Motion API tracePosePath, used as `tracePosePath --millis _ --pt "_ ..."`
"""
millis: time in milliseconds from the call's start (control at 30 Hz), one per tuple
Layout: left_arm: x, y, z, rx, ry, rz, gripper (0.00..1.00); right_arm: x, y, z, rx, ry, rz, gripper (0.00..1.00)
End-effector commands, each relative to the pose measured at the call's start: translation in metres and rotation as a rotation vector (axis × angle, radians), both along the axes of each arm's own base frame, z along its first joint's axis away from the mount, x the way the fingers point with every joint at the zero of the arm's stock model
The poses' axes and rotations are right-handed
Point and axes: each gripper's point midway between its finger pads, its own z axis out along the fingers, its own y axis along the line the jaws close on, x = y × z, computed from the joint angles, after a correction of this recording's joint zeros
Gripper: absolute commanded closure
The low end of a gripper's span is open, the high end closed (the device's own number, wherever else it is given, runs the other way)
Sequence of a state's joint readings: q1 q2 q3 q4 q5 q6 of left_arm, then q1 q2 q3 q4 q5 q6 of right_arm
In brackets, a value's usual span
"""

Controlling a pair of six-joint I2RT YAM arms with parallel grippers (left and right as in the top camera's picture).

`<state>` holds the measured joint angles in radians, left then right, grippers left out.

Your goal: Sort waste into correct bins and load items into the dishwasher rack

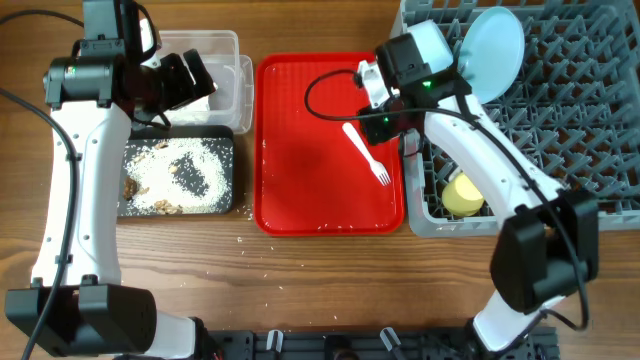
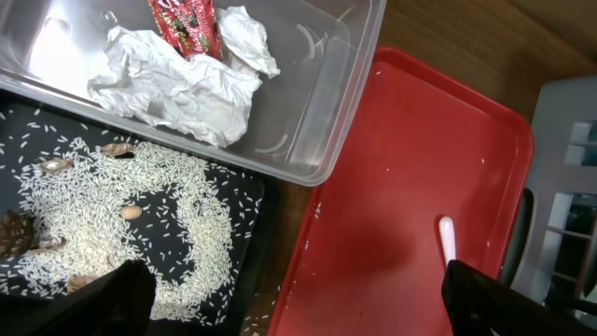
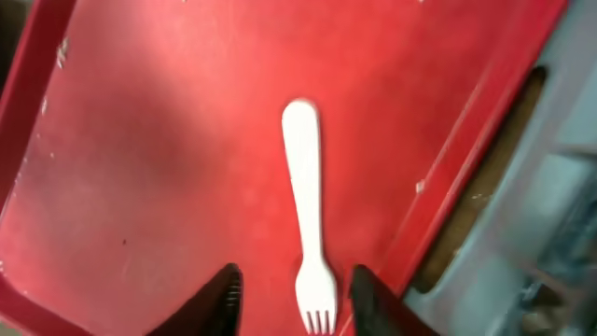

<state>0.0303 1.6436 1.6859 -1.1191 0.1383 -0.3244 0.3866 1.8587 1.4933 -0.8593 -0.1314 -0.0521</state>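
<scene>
A white plastic fork (image 1: 367,153) lies on the flat red serving tray (image 1: 300,150). My right gripper (image 1: 385,122) hovers over it, open. In the right wrist view the fork (image 3: 303,177) has its tines between my open fingers (image 3: 297,301), untouched. My left gripper (image 1: 195,75) is open and empty (image 2: 298,308) above the bins. The clear tub (image 2: 326,103) holds crumpled napkins (image 2: 177,79) and a red wrapper (image 2: 187,23). The black tray (image 1: 225,150) holds rice grains (image 2: 121,224) and brown scraps. The grey rack (image 1: 560,120) holds a pale blue plate (image 1: 495,55) and a yellow cup (image 1: 462,195). Bowls and spoon are out of view.
A few rice grains lie on the wooden table (image 1: 250,240) between the black tray and the red tray. The red tray's right rim sits close against the rack's left wall. A black cable loops above the red tray (image 1: 315,95).
</scene>
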Motion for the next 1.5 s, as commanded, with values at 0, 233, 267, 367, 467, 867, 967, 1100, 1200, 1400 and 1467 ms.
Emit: tracePosePath --millis 0,233,267,367,467,867,967,1100,1200,1400,1467 --pt "0.001 0.003 0.006 0.006 -0.017 0.014 0.0 -0.023 0.003 -0.048 -0.024 0.163 0.066 0.53" --pt "0.001 0.003 0.006 0.006 -0.017 0.014 0.0 -0.048 -0.024 -0.079 -0.169 0.308 0.01 0.47" --pt "0.001 0.003 0.006 0.006 -0.017 0.013 0.0 -0.05 -0.025 -0.084 -0.171 0.314 0.011 0.47" --pt "0.001 0.003 0.006 0.006 -0.017 0.014 0.0 -0.054 -0.024 -0.1 -0.163 0.33 0.002 0.48" --pt "0.001 0.003 0.006 0.006 -0.017 0.014 0.0 -0.052 -0.022 -0.114 -0.161 0.341 0.0 0.5" --pt "0.001 0.003 0.006 0.006 -0.017 0.014 0.0 -0.04 -0.017 -0.131 -0.156 0.302 0.065 0.6" --pt "0.001 0.003 0.006 0.006 -0.017 0.013 0.0 -0.04 -0.019 -0.131 -0.172 0.294 0.106 0.6" --pt "0.001 0.003 0.006 0.006 -0.017 0.014 0.0 -0.043 -0.02 -0.131 -0.172 0.306 0.106 0.67" --pt "0.001 0.003 0.006 0.006 -0.017 0.014 0.0 -0.048 -0.02 -0.131 -0.17 0.326 0.104 0.85" --pt "0.001 0.003 0.006 0.006 -0.017 0.014 0.0 -0.053 -0.021 -0.128 -0.172 0.358 0.079 0.96" --pt "0.001 0.003 0.006 0.006 -0.017 0.014 0.0 -0.052 -0.015 -0.117 -0.143 0.374 0.084 0.96"
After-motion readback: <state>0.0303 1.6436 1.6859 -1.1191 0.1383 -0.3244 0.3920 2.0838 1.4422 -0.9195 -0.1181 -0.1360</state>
